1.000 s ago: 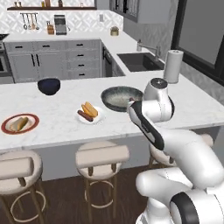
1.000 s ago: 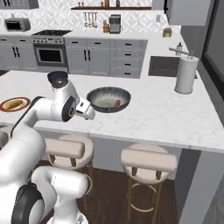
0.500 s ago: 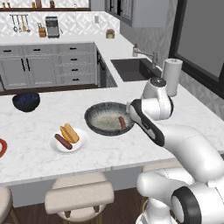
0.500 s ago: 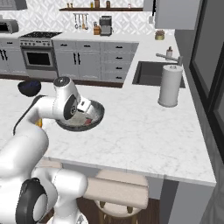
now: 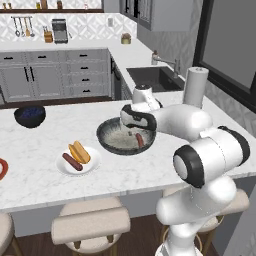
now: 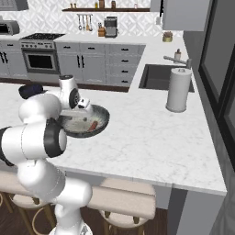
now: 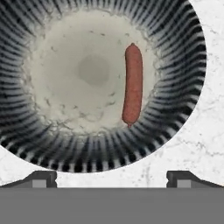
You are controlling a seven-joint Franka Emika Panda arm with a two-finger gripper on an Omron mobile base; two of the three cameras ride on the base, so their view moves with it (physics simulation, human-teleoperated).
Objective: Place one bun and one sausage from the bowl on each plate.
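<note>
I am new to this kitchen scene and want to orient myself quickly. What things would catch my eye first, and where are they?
The wide dark grey bowl sits in the middle of the marble counter, with one sausage lying inside it. The open gripper hangs right above it. Left of the bowl, a white plate already carries a bun and a second sausage.

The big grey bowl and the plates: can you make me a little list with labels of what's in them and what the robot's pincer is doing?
wide dark grey bowl: holds one reddish-brown sausage, no bun to be seen
round white plate: holds one bun and one dark sausage, side by side
red-rimmed plate: at the picture's left edge, contents cut off
small dark blue bowl: on the counter, far left
pincer: open, above the grey bowl, holding nothing
</note>
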